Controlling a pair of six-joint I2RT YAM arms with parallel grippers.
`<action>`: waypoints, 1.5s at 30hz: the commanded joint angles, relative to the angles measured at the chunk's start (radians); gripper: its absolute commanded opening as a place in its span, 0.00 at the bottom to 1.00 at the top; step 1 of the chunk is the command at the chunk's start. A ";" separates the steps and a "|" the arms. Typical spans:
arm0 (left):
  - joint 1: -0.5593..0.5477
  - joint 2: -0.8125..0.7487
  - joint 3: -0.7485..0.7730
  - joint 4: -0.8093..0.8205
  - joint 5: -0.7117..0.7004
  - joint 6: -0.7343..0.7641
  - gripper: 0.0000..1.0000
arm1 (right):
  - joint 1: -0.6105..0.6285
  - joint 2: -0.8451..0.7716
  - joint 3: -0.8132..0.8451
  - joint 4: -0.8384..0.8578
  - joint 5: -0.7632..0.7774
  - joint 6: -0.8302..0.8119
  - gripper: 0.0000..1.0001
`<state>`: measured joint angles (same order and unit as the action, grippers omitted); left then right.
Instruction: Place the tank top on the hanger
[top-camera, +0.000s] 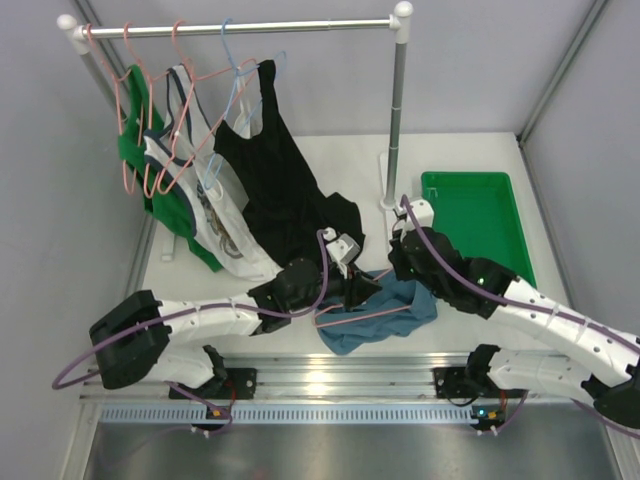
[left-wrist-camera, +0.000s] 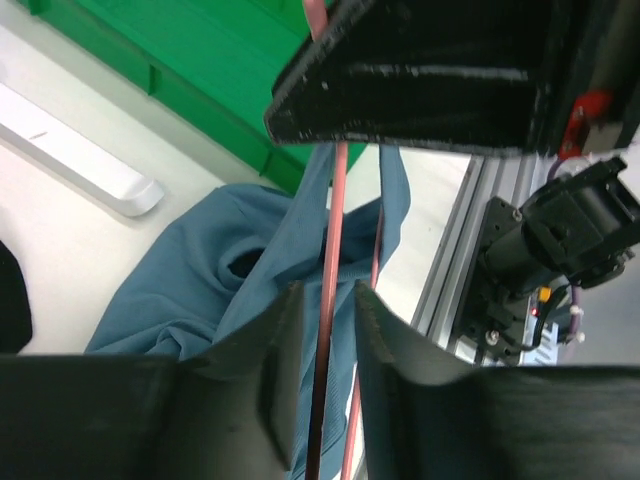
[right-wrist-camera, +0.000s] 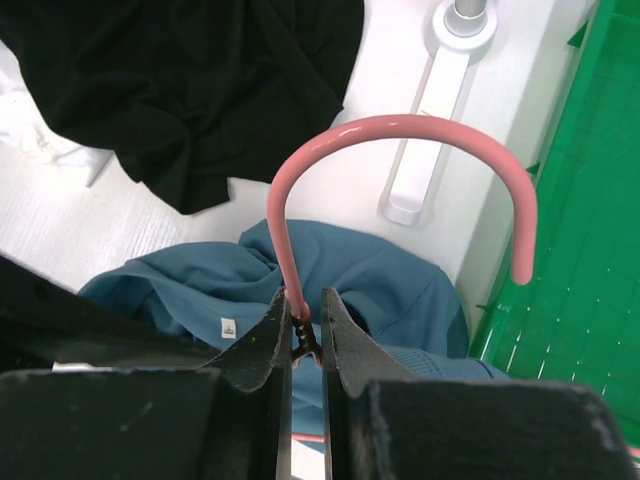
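The dusty blue tank top (top-camera: 385, 312) lies crumpled on the table near the front edge, its small white label (right-wrist-camera: 228, 327) showing in the right wrist view. My right gripper (right-wrist-camera: 307, 305) is shut on the twisted neck of the pink hanger (right-wrist-camera: 400, 125), whose hook rises above the fingers. The hanger's lower wire (top-camera: 365, 318) crosses the fabric. My left gripper (left-wrist-camera: 325, 300) is open, one pink hanger wire (left-wrist-camera: 330, 250) running between its fingers with a gap on each side, above the tank top (left-wrist-camera: 200, 270). In the top view, the left gripper (top-camera: 358, 292) and right gripper (top-camera: 398, 262) hover close together over the top.
A green tray (top-camera: 480, 215) sits at the right. A clothes rail (top-camera: 240, 28) at the back carries a black top (top-camera: 280, 180), a green top (top-camera: 135, 150), a white garment and several spare hangers. The rail's post base (right-wrist-camera: 440, 90) stands just beyond the tank top.
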<state>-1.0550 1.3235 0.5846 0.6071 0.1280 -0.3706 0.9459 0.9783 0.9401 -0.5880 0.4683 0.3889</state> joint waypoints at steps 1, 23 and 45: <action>-0.005 -0.001 0.044 0.005 -0.057 -0.039 0.34 | 0.039 0.005 0.005 0.047 0.055 0.007 0.00; -0.005 -0.291 0.130 -0.593 -0.563 -0.210 0.47 | 0.100 0.045 0.055 -0.062 0.239 0.061 0.00; 0.023 -0.207 0.118 -0.983 -0.438 -0.418 0.51 | 0.103 0.017 0.057 -0.084 0.268 0.059 0.00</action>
<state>-1.0435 1.0916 0.7170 -0.4316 -0.3687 -0.7727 1.0325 1.0210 0.9581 -0.6792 0.7074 0.4484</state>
